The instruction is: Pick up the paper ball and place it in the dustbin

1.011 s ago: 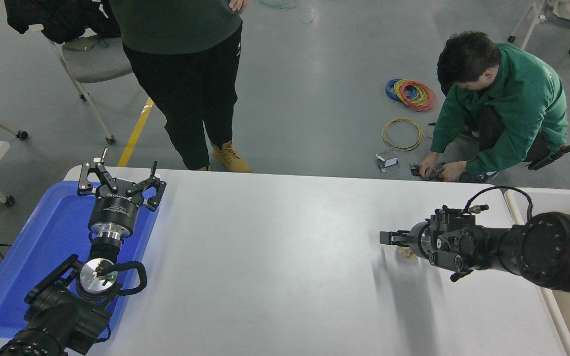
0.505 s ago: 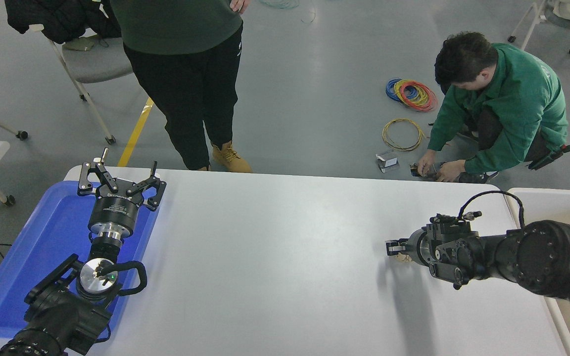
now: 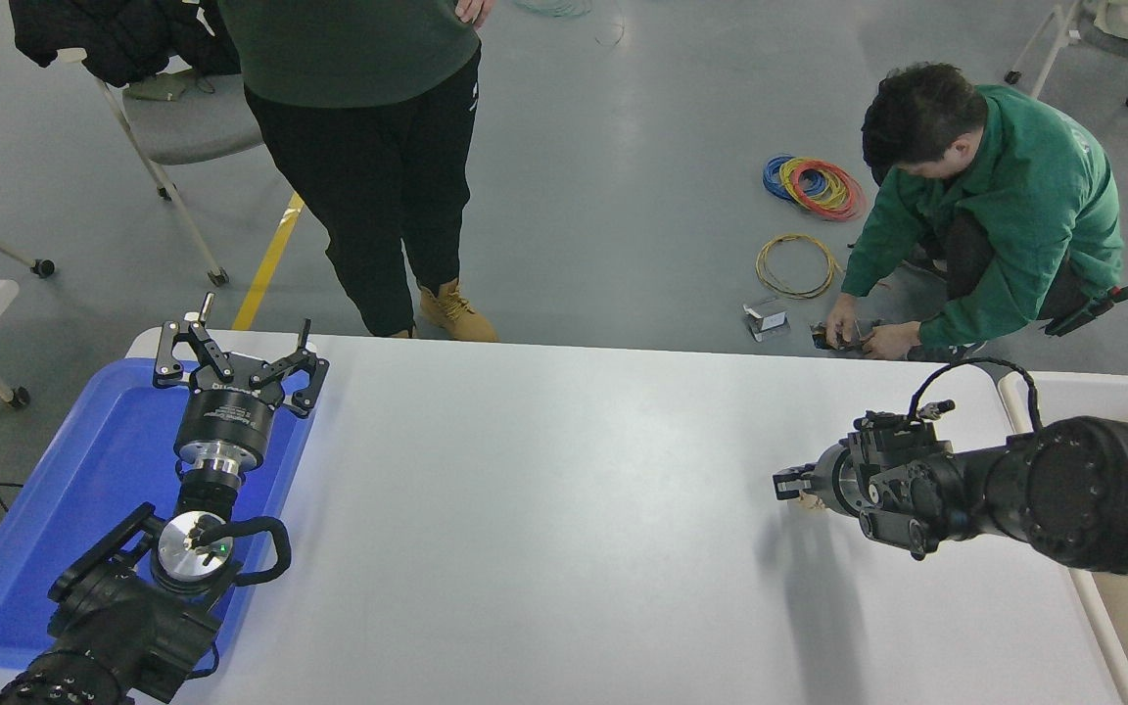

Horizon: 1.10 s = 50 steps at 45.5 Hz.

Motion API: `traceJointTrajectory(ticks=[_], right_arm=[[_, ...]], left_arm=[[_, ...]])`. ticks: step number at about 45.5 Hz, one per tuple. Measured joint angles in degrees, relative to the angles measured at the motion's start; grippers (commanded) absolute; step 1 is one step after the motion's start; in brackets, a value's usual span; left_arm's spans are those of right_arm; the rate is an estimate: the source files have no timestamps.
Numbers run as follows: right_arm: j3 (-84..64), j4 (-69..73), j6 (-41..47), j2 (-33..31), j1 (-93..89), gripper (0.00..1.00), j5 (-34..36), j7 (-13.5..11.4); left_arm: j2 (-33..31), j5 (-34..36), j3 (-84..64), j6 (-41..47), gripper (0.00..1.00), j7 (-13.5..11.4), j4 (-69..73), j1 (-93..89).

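The paper ball [image 3: 805, 502] is a small tan wad showing just under the fingers of my right gripper [image 3: 785, 483], which is shut on it and holds it a little above the white table, near the table's right end. The arm reaches in from the right edge, fingers pointing left. Most of the ball is hidden by the gripper. The dustbin [image 3: 1101, 627], with a white rounded rim and beige inside, stands against the table's right end, partly hidden behind my right arm. My left gripper [image 3: 236, 358] is open and parked over the blue tray at the lower left.
A shallow blue tray [image 3: 84, 490] lies at the table's left end. One person stands at the far edge [image 3: 368, 147]. Another crouches on the floor at the upper right [image 3: 995, 206] beside coils of wire [image 3: 814, 186]. A chair [image 3: 182, 127] stands at the upper left.
My right gripper has closed on the paper ball, staying almost in place. The left arm has not moved.
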Motion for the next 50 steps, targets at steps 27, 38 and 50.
traceJointTrajectory(ticks=[27, 38, 50], right_arm=[[-2.8, 19.5, 19.0, -12.4, 30.9, 0.0, -3.1, 0.0], [-3.5, 21.9, 27.4, -14.9, 41.2, 0.0, -4.1, 0.0], [-3.7, 23.7, 33.6, -16.3, 48.9, 0.0, -5.1, 0.0]], left_arm=[[0.0, 0.0, 0.0, 0.0, 1.0, 0.0, 0.0, 0.0], [0.0, 0.0, 0.0, 0.1, 1.0, 0.0, 0.0, 0.0], [0.0, 0.0, 0.0, 0.1, 1.0, 0.0, 0.0, 0.0]])
